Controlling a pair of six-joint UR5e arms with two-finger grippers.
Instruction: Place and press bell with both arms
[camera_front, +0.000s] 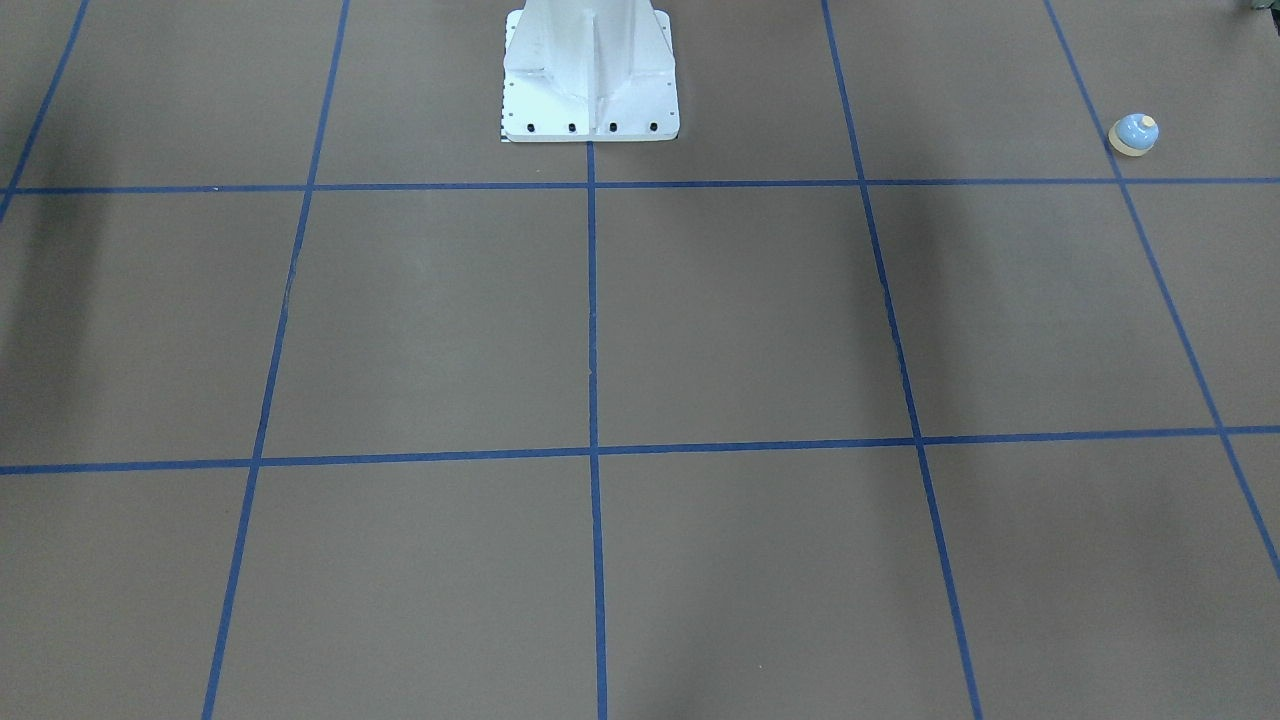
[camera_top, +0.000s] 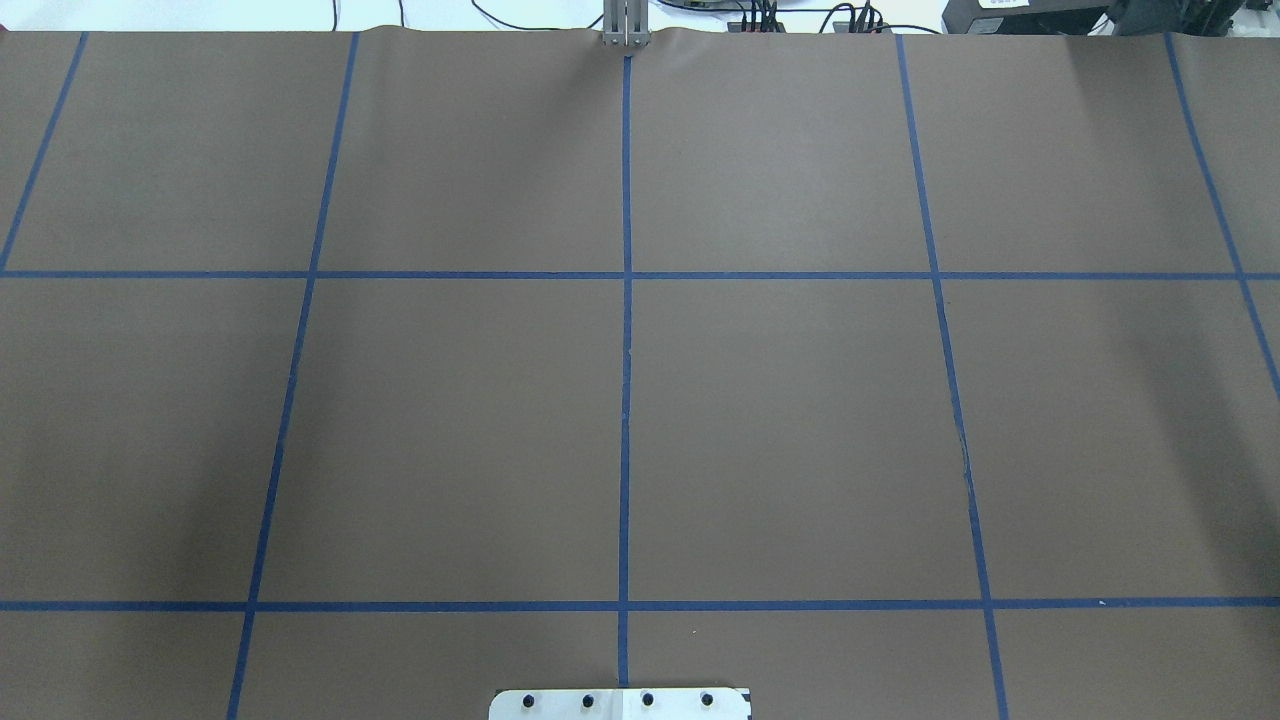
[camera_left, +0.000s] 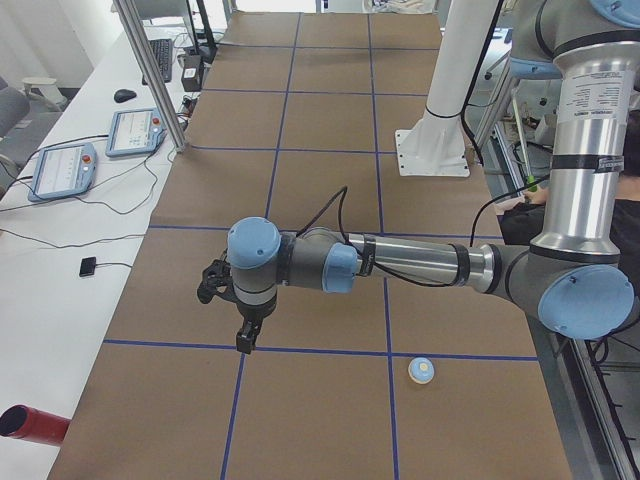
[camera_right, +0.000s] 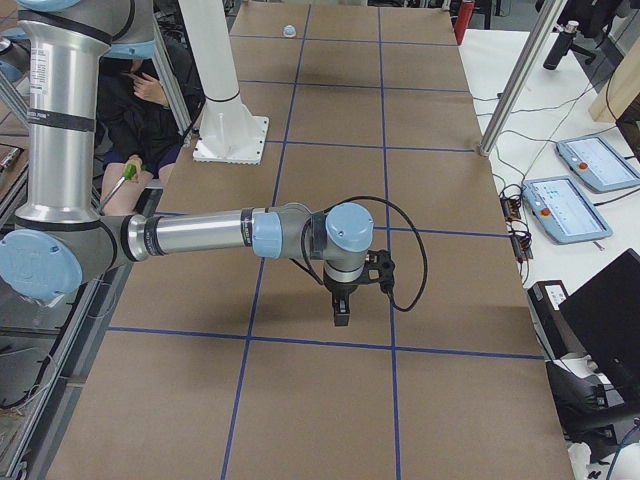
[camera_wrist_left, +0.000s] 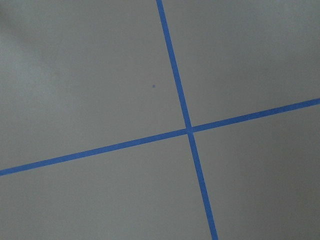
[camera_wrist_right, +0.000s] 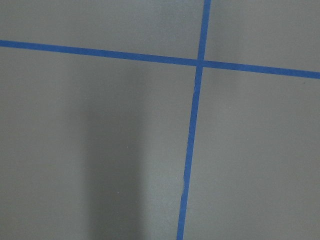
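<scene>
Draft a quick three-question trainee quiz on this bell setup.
1. True or false: the left claw is gripping the bell.
2. On which side of the robot does the bell sit? A: its left. B: its right. C: dead centre.
3. Fill in: the bell rests on the brown ___, touching neither arm.
Key: 1 false; 2 A; 3 table.

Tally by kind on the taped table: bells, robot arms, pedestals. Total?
bell: 1
arms: 2, left arm and right arm
white pedestal: 1
total: 4
</scene>
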